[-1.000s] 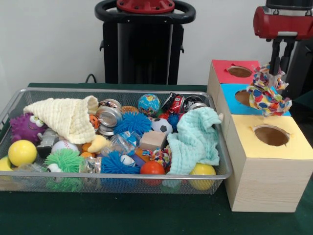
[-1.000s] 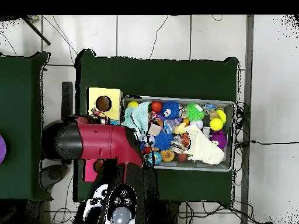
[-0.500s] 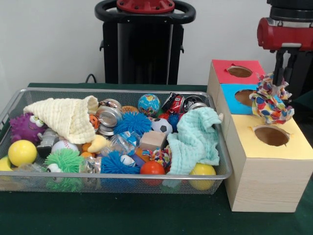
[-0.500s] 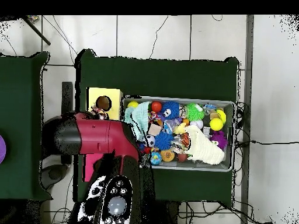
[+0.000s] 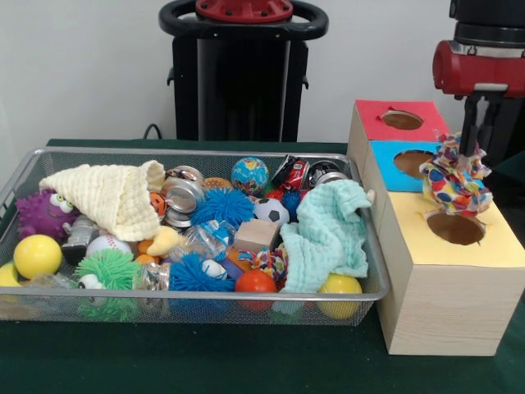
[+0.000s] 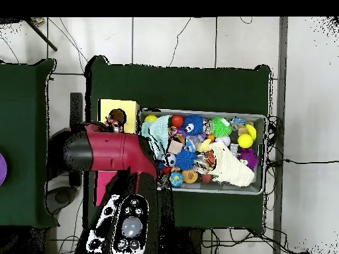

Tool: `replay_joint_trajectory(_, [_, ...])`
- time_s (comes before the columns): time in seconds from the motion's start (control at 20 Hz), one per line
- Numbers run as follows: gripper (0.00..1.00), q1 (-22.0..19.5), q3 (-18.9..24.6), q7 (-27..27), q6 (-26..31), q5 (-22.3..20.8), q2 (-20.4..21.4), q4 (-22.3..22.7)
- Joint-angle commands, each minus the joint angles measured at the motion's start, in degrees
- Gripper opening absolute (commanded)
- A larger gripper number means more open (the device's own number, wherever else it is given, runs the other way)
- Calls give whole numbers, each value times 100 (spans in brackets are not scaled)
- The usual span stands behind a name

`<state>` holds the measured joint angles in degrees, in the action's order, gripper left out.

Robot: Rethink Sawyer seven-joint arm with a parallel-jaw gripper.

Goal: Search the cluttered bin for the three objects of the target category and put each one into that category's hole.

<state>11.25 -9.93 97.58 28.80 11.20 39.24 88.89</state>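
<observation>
Three boxes stand in a row at the side of a wire mesh bin (image 5: pixel 49 158) on a green table (image 5: pixel 205 361): a red box (image 5: pixel 385 111), a blue box (image 5: pixel 385 160) and a yellow box (image 5: pixel 426 254), each with a round hole in its top. Above the yellow box, the red and black arm (image 5: pixel 480 66) reaches down, and its hand (image 5: pixel 474 148) is closed on a multicoloured knotted fabric toy (image 5: pixel 455 176). The toy hangs over the far edge of the yellow box's hole (image 5: pixel 455 228), clear of the box top.

From overhead, the arm's red casing (image 6: pixel 112 153) covers the middle of the row of boxes; the toy (image 6: pixel 116 121) shows at the yellow top.

The bin is crowded with playthings. A cream muslin cloth (image 5: pixel 111 197) lies at one end and a mint muslin cloth (image 5: pixel 328 234) drapes over the other, near the boxes. Around them sit blue spiky balls (image 5: pixel 223 205), a small soccer ball (image 5: pixel 271 212), a globe ball (image 5: pixel 249 174), a wooden block (image 5: pixel 257 235), a green spiky ball (image 5: pixel 107 271), a yellow ball (image 5: pixel 37 256) and a purple spiky creature (image 5: pixel 41 213).
</observation>
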Motion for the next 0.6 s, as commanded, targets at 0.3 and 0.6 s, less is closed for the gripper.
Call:
replay_joint_trajectory(0.3, [0, 49, -78, 1626, -380, 339, -356, -254])
replay_joint_trajectory(0.6, [0, 81, -122, 1592, -480, 389, -410, -256])
